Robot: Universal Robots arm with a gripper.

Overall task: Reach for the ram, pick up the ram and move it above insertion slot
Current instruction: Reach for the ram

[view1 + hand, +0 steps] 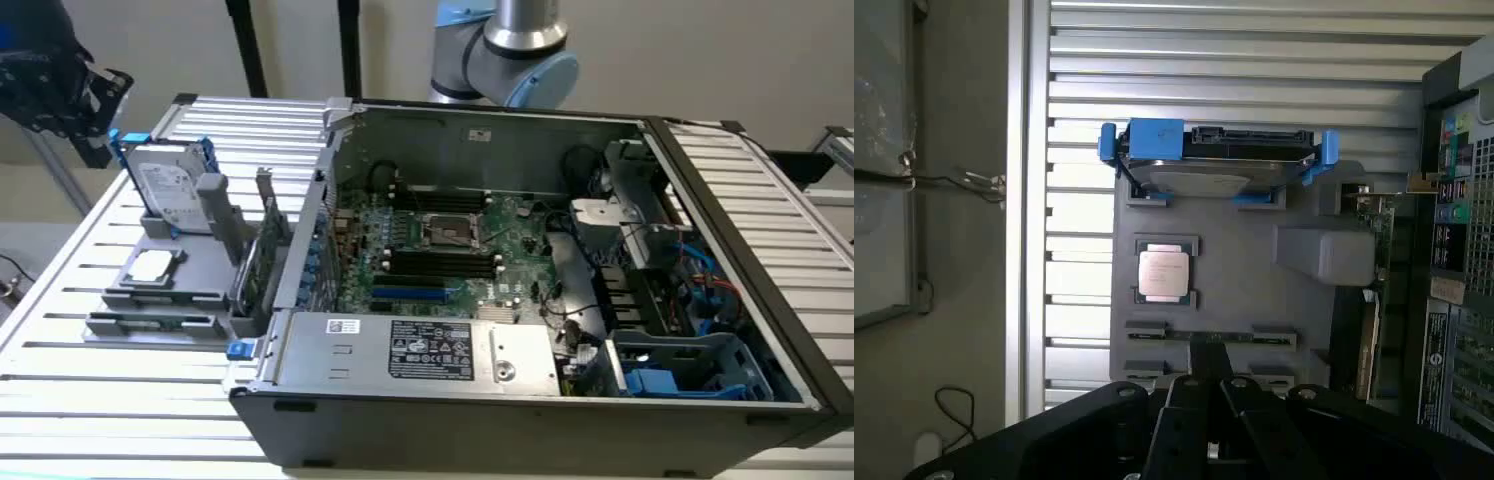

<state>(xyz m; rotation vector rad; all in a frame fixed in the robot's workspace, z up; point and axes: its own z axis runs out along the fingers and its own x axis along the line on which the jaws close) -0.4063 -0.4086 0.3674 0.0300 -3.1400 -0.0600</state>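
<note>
Silver slats made up the tabletop [120, 400], and an open computer case [534, 410] sat on it. At the exterior view's left, low in the frame, a gray holder [187, 297] kept the loose parts. The ram [150, 322] stood on its long edge in the holder's nearest groove. It was a thin green stick, well apart from the black slots [434, 262] inside the case. A hard drive [167, 190] with blue rails stood at the holder's far end. A square chip [154, 265] sat between the drive and the ram.

In the wrist view the tool [1207, 350] pointed at the ram. Its two fingers were pressed together and held nothing. It looked to be above the ram, not touching it.

To reach well, the tool would likely need to spread its fingers before it got close. It should come straight down over the middle of the stick. One finger should go on each flat side, away from the little gray clips at the ends. A slow, level grip would keep the thin board from bending or tipping.

Some things were hard to see. The tool's own tips covered the middle of the ram in the wrist view. The ram's small chips could not be made out. How high the tool hung over the holder was not clear. Which black slot was meant for the ram could not be told.
</note>
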